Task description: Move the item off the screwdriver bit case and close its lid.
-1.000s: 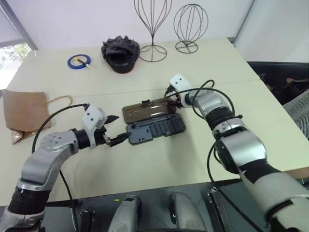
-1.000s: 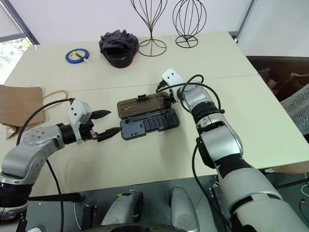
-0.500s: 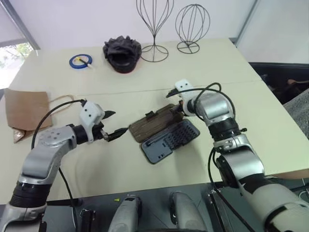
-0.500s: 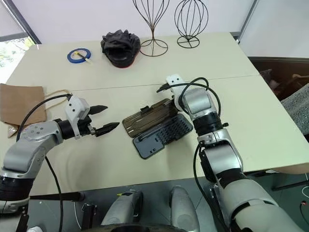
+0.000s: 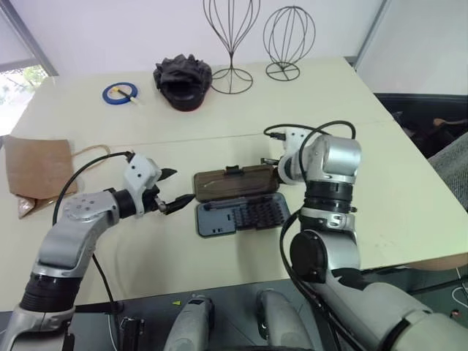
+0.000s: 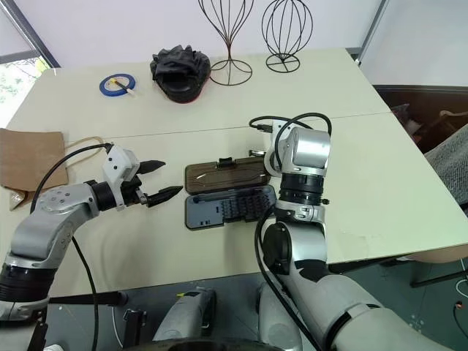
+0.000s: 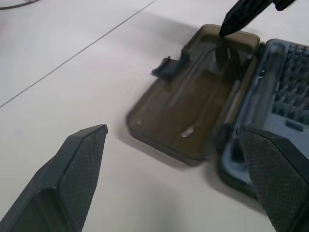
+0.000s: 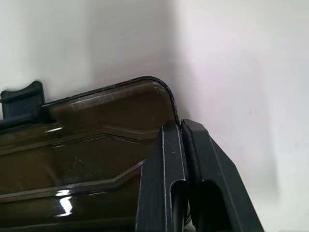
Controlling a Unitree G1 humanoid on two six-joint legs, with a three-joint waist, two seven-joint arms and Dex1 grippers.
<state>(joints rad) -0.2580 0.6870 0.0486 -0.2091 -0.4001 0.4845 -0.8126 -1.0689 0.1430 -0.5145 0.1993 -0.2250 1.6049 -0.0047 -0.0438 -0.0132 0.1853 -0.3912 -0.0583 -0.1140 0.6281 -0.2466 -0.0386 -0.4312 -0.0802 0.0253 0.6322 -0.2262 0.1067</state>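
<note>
The screwdriver bit case lies open at the table's centre, its rows of bits showing. Its smoky brown lid is folded flat on the far side, with a black latch on its far edge. My right gripper is shut and points steeply down, its tips at the right end of the lid, one on each side of the rim near the corner. My left gripper is open just left of the case, level with the hinge line and touching nothing. The item, a flat brown paper bag with cord handles, lies far left on the table, apart from the case.
At the back of the table are a blue tape roll, a crumpled black object and two wire stands. A seam crosses the table behind the case. The near edge is close below the case.
The case swung askew half a second ago and now lies square again, a little nearer. My right gripper closed, rolled over and drew back to the lid's right end. The left arm barely moved.
</note>
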